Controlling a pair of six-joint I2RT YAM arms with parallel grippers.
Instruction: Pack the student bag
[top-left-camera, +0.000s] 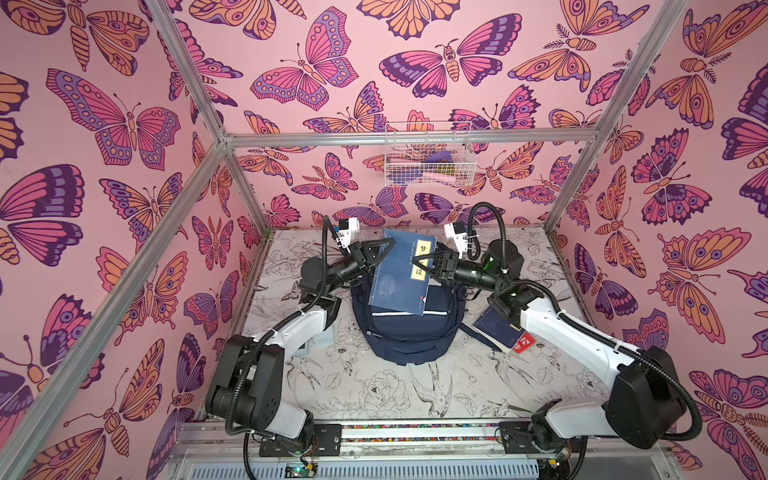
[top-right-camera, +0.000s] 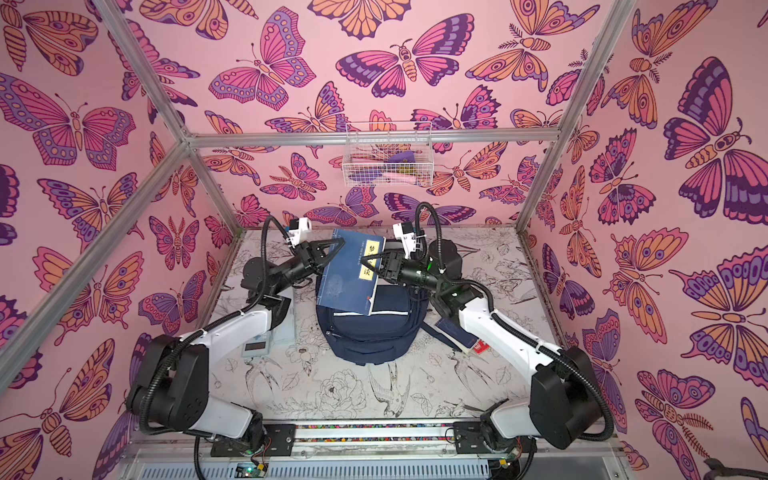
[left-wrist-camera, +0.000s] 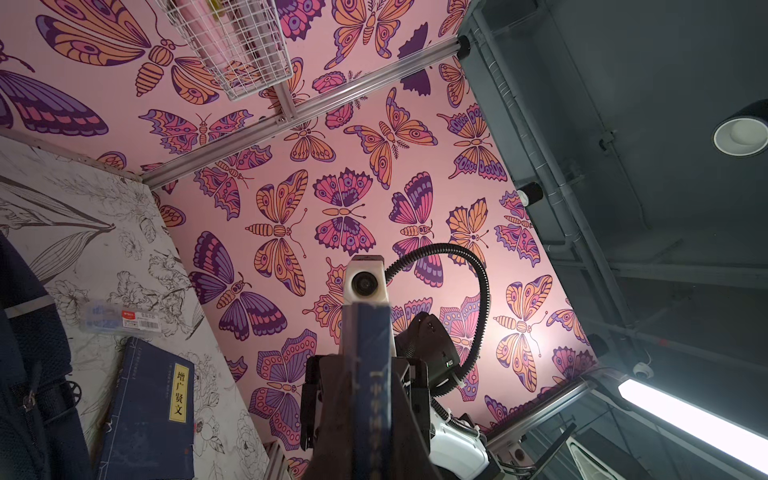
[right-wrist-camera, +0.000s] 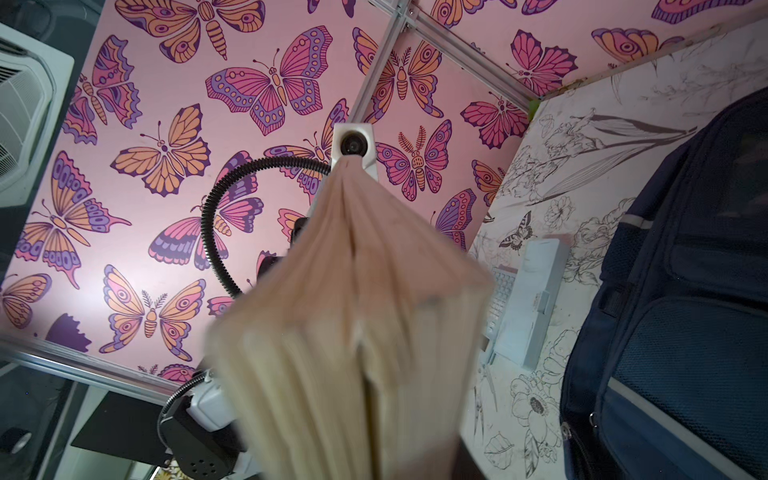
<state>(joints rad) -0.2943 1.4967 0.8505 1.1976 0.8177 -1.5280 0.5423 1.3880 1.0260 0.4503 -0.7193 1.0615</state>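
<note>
Two grippers are set at one blue book, which is held tilted above the bag. The left gripper is clamped on the book's spine edge; in the left wrist view that edge is seen pinched between its jaws. The right gripper is placed at the opposite, page side, over the yellow title strip, with the fanned pages lying between its jaws; whether they are pressed onto the book cannot be told. In both top views the book's lower edge is seen over the bag's upper part, and contact between them cannot be judged. The bag is laid at the middle of the flower-printed surface, between the two arms. A second book is found on the surface just beside the bag, partly under the right arm, with a clear case near it. A pale calculator is seen beside the bag, by the left arm. A white wire basket is hung on the back wall.
</note>
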